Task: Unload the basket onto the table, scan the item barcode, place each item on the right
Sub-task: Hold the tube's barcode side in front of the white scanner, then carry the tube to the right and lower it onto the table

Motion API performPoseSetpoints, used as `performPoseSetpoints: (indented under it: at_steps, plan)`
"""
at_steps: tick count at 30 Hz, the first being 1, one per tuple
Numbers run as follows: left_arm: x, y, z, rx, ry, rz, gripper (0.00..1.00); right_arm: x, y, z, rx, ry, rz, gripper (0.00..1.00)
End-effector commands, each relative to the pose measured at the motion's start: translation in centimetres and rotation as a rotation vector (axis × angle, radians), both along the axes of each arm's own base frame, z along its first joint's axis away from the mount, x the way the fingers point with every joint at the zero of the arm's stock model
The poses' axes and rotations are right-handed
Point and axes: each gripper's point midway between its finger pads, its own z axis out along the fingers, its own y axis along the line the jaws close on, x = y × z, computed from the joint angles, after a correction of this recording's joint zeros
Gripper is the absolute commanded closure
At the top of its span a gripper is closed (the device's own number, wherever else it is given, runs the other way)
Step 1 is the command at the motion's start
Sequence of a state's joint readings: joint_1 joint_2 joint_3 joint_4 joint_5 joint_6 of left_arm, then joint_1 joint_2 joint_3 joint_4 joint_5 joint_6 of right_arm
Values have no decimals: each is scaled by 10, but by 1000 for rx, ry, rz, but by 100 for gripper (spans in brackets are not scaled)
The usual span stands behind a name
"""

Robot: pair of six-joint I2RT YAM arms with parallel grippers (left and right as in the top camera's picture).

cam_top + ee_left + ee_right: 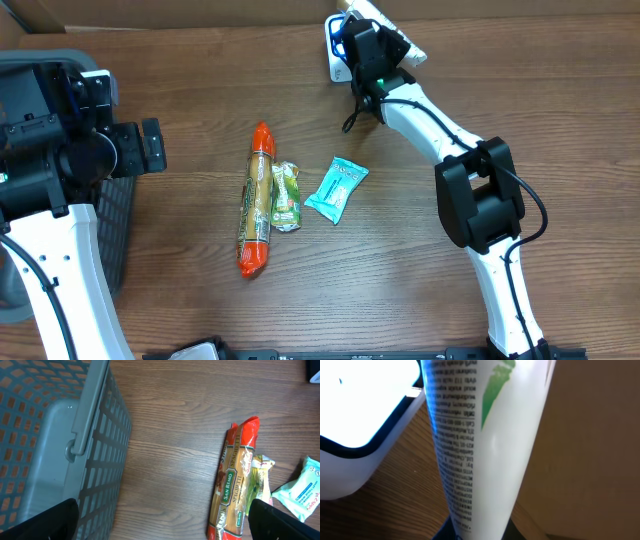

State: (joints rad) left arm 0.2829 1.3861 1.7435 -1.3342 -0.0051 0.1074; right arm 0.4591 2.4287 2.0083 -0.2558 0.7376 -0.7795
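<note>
Tube [485,435] is clamped around its middle in my right gripper [368,48] at the far side of the table [400,290], long axis running across the jaws, just beside the scanner [336,60]. My left gripper [162,522] hangs spread wide, well apart, by the basket [95,450].

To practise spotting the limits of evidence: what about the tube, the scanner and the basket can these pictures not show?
- Barcode on the tube: right wrist view, blurred print, one side only; overhead, right gripper hides it.
- The scanner: overhead, partly behind that gripper; right wrist view, washed out by glare.
- Inside the basket: left wrist view, cut by the frame edge; overhead, under the left arm.
</note>
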Motion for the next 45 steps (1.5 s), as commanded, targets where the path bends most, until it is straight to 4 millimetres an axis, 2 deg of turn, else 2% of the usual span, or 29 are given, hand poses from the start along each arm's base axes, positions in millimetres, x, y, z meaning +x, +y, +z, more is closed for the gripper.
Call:
performPoseSetpoints:
  at_steps: [1, 11, 16, 21, 22, 26, 31, 34, 37, 40, 45]
  plan:
    - [1, 1, 3, 16, -7, -12, 0, 1, 12, 28, 10, -65, 1, 96]
    - [1, 1, 3, 16, -7, -12, 0, 2, 14, 26, 16, -69, 2, 96]
    - [1, 1, 3, 16, -7, -12, 1, 1, 17, 24, 109, -91, -31, 97]
    - [1, 1, 3, 16, -7, -12, 0, -17, 36, 31, 250, -14, 16, 97]
    - [1, 1, 3, 16, -7, -12, 0, -22, 40, 36, 289, 8, 31, 97]
    - [1, 1, 3, 16, -7, -12, 1, -51, 48, 77, 489, 64, 46, 97]
    - [1, 1, 3, 16, -7, -12, 0, -108, 47, 128, 744, 203, 48, 97]
    - [1, 1, 3, 16, -7, -12, 0, -148, 31, 145, 894, 313, -35, 97]
    - [1, 1, 3, 16, -7, -12, 0, -186, -3, 141, 944, 434, -193, 96]
    - [1, 1, 3, 16, -7, -12, 1, -212, -41, 121, 902, 542, -349, 96]
    - [1, 1, 3, 16, -7, -12, 0, -238, -90, 68, 840, 677, -552, 96]
